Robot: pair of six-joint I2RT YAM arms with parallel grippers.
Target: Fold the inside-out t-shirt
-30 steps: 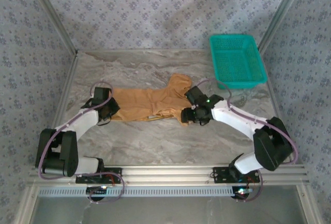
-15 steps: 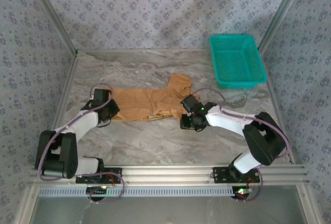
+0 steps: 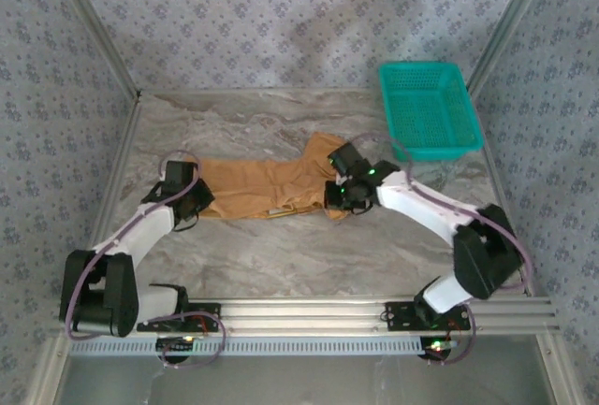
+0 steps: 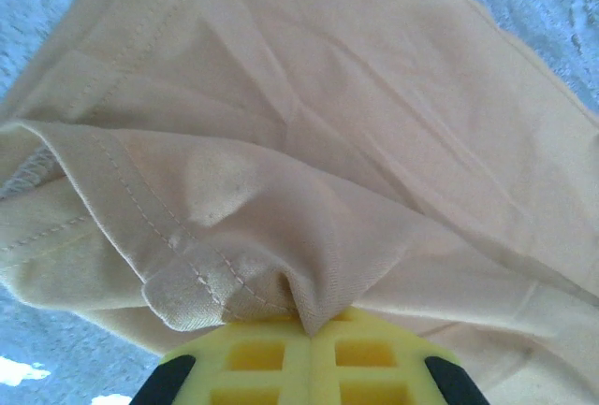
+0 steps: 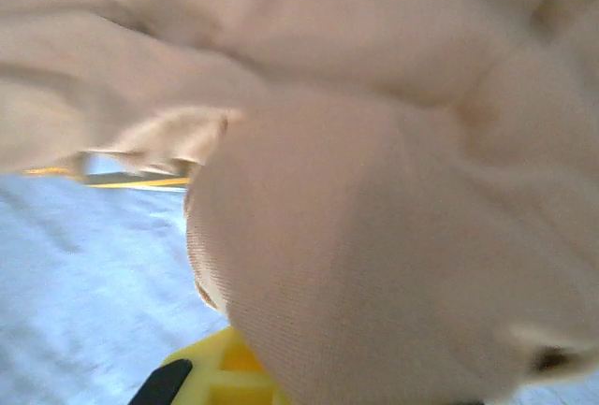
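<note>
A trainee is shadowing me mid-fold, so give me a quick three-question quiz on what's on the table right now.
1. Short answer: which hand is nearer the teal basket?
2. True or false: the t-shirt lies inside the basket.
3. Multiple choice: the left hand is A) open in the air, B) shut on a fold of the t-shirt, C) shut on the basket rim.

Key:
1. The right hand.
2. False. It lies spread on the table, apart from the basket.
3. B.
</note>
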